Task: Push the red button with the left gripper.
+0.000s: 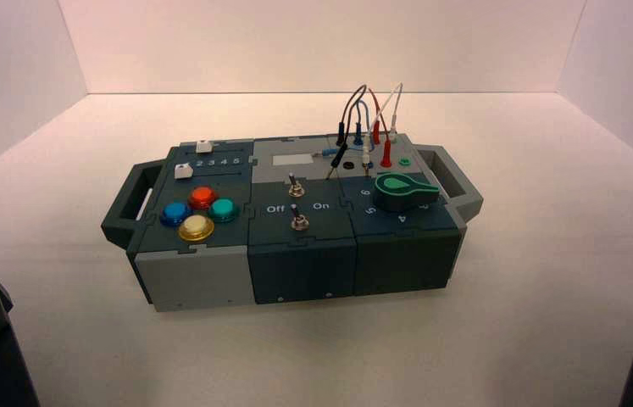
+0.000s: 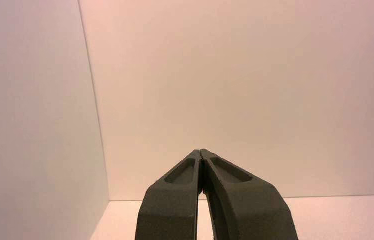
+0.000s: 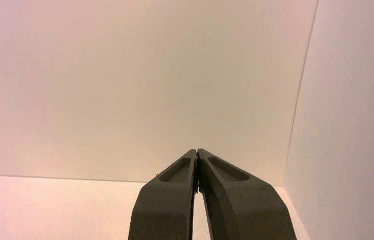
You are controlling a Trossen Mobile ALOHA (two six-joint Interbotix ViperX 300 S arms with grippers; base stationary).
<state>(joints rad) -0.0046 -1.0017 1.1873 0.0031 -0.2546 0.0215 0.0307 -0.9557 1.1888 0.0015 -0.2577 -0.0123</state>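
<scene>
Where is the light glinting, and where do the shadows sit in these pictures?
High view: small glints on the domed red button and yellow button; the box casts only a soft shadow at its near base on the table. Left wrist view: the shut left end effector shows dark against an evenly lit wall. Right wrist view: the right end effector likewise.

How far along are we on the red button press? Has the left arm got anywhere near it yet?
Nothing looks done yet. The red button sits untouched at the far point of the coloured cluster on the box. The left gripper is shut and faces only the bare wall, with the arm parked at the near left corner; the right gripper is shut and parked too. Reaching over and pressing are both left.
</scene>
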